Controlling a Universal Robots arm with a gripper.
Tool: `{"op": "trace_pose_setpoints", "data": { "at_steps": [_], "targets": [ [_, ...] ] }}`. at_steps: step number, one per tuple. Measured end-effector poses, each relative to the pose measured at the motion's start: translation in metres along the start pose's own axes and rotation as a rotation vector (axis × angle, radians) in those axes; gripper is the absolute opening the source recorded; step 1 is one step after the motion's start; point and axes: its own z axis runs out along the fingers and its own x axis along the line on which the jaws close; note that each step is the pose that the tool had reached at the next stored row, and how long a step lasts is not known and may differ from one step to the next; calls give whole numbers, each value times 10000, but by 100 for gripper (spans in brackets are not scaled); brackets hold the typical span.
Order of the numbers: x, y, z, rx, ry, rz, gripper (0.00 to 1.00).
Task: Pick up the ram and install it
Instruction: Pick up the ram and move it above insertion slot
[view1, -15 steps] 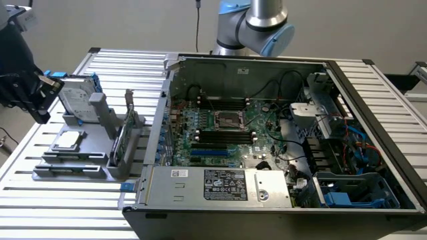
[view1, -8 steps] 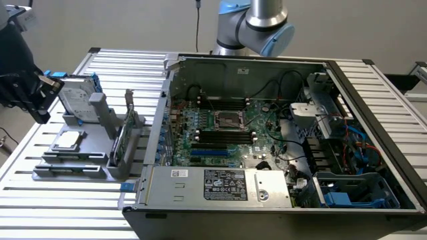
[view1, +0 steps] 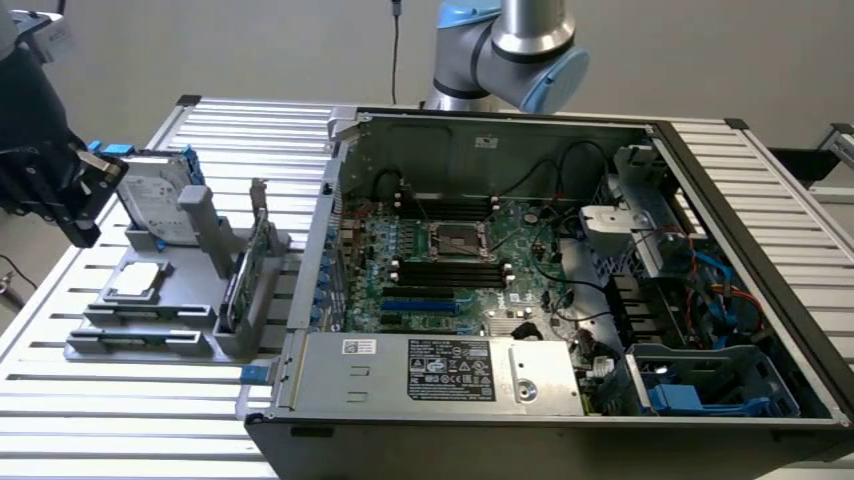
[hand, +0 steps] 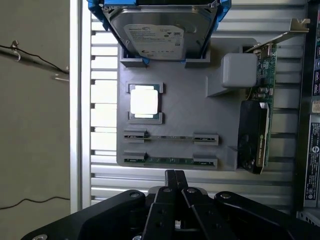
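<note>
The ram (hand: 169, 160) is a thin green stick standing on edge between two clips of a grey parts holder (hand: 190, 115). A second slim stick (hand: 170, 136) sits in the parallel slot beside it. My gripper (hand: 174, 175) hovers above the holder's edge closest to the ram, with its black fingers pressed together and nothing between them. In the exterior view the gripper (view1: 78, 215) hangs at the far left, above and beside the holder (view1: 147, 335). Long black memory slots (view1: 447, 270) lie on the motherboard inside the open computer case.
On the holder stand a silver hard drive (hand: 160, 30) in a blue bracket, a processor chip (hand: 145, 101), and a graphics card (hand: 255, 130) on edge. The open case (view1: 561, 260) fills the exterior view's right, with cables and a power supply (view1: 441, 370). A slatted aluminium table (view1: 120, 420) lies beneath.
</note>
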Motion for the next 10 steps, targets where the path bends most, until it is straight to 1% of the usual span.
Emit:
{"op": "trace_pose_setpoints", "data": {
  "at_steps": [5, 10],
  "targets": [
    [21, 0, 13, 15, 7, -257, 11],
    [20, -1, 37, 63, 33, -1137, 11]
  ]
}}
